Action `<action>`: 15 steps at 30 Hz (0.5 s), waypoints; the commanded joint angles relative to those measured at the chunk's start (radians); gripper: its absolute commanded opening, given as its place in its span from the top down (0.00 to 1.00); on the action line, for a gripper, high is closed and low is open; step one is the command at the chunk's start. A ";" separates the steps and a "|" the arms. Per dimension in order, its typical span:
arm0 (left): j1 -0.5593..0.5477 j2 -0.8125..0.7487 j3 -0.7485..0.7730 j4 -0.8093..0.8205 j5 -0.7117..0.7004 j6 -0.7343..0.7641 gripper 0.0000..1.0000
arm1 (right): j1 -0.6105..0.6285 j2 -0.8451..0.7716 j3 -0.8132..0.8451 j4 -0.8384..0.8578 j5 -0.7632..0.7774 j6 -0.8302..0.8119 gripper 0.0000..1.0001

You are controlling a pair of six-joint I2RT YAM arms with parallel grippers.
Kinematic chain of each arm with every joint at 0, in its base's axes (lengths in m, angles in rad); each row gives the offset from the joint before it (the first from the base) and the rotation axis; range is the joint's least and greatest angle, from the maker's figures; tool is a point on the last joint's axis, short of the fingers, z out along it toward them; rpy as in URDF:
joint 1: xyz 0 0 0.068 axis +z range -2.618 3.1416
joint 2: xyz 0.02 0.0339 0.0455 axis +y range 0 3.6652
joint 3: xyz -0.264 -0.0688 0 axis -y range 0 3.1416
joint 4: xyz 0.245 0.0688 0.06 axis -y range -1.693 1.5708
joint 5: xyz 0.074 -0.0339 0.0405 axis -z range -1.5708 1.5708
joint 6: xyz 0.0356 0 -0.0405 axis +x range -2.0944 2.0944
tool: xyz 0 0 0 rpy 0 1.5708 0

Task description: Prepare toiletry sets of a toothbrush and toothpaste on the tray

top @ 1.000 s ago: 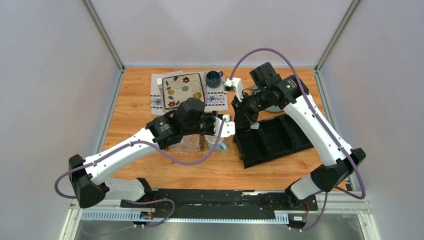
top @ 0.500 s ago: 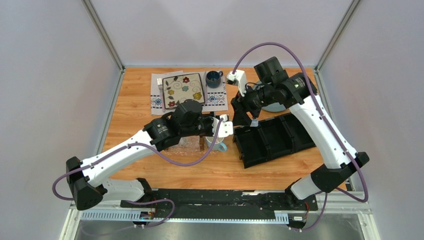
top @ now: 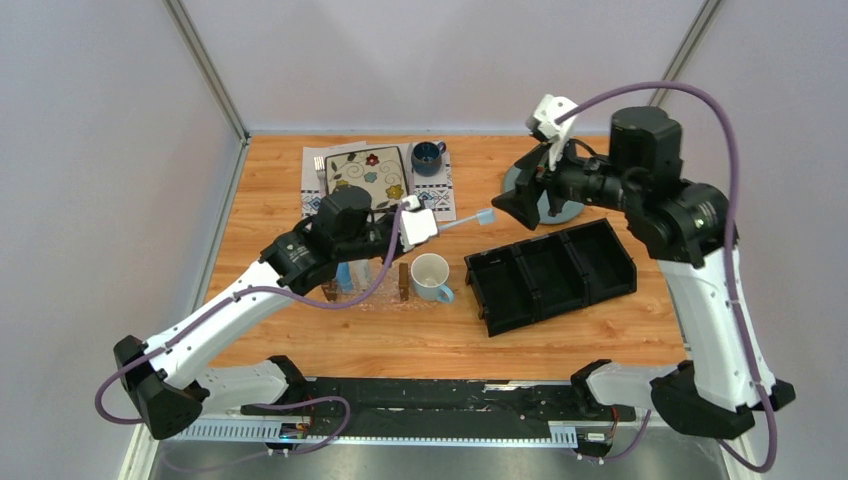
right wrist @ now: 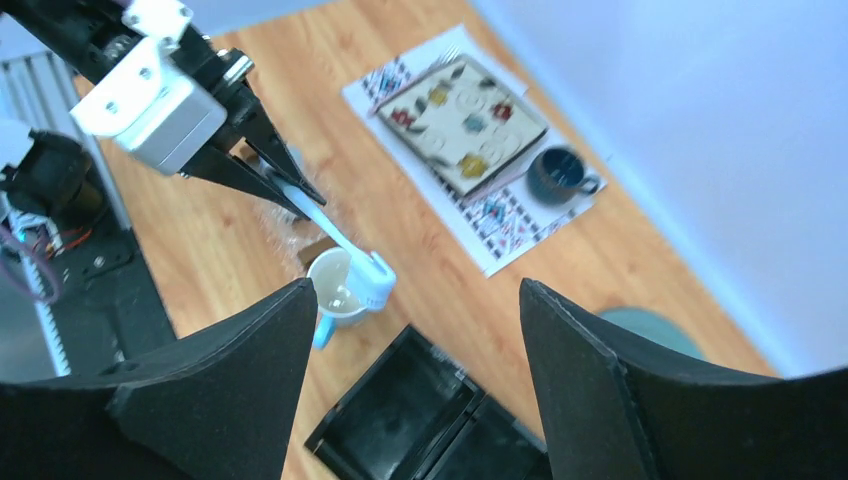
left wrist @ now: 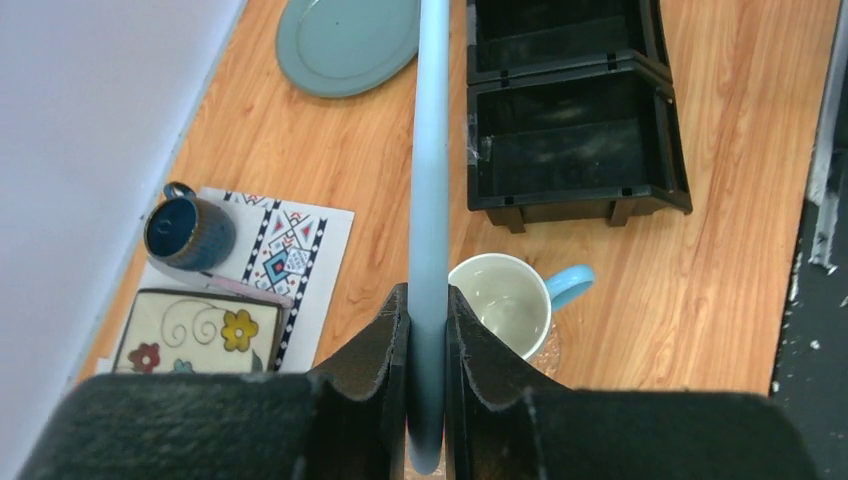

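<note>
Change: we've passed the toothbrush (left wrist: pixel 430 180) from the right gripper to the left in the air; right gripper (right wrist: pixel 415 290) risen, spread wide.
Hold: left gripper (left wrist: pixel 428 300) pinching the toothbrush.
Below it: mug, organizer (left wrist: pixel 575 150) beyond.

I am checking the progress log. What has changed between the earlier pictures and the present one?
The left fingers, earlier over the white mug, have turned but barely moved, shut on the toothbrush, which now points right in the air. The right fingers rose from the black organizer toward the far right, open and empty. Mug, organizer and tray stayed.
</note>
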 commanded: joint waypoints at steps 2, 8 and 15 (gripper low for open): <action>0.092 -0.058 0.025 0.092 0.188 -0.242 1.00 | -0.013 -0.061 -0.034 0.209 0.014 0.054 0.21; 0.185 -0.067 0.028 0.226 0.328 -0.446 1.00 | -0.016 -0.072 -0.054 0.253 -0.013 0.096 0.21; 0.235 -0.063 -0.017 0.529 0.526 -0.776 1.00 | -0.016 -0.103 -0.191 0.407 -0.147 0.189 0.21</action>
